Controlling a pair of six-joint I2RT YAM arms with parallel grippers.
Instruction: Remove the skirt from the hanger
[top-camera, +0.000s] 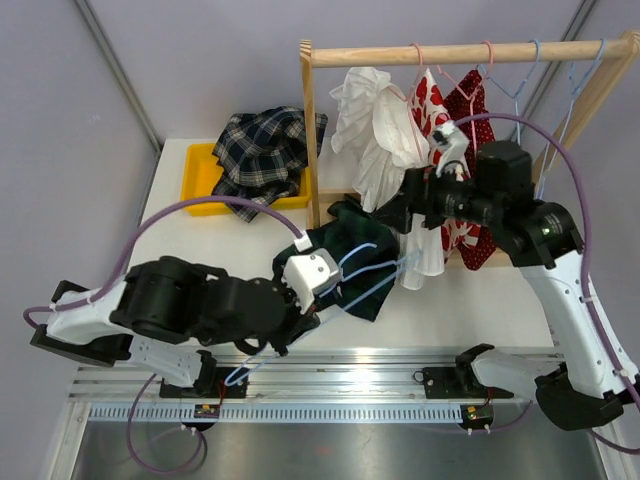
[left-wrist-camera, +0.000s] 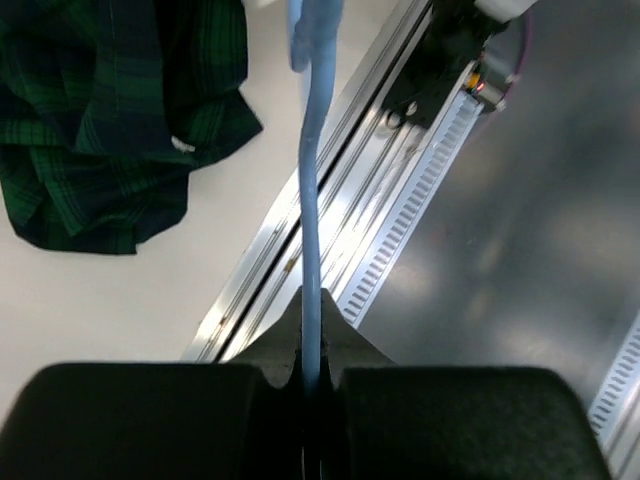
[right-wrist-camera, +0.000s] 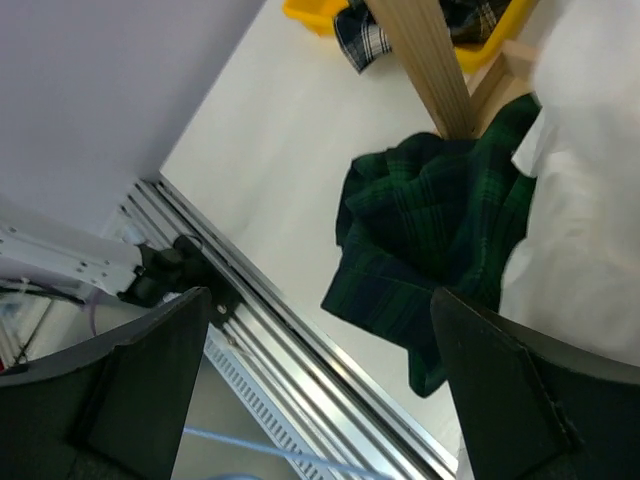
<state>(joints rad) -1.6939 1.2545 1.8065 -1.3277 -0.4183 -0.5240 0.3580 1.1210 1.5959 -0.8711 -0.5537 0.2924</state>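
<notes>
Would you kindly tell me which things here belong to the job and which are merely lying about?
Job: green skirt, blue hanger, left pincer shut on it, open right pincer.
Lying about: yellow bin, checked cloth, white garment, red garment, rack.

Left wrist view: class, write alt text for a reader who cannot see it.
The left claw is shut on a thin blue hanger that runs straight up the frame. A dark green plaid skirt lies crumpled on the white table at upper left; a metal rail crosses diagonally to its right.
</notes>
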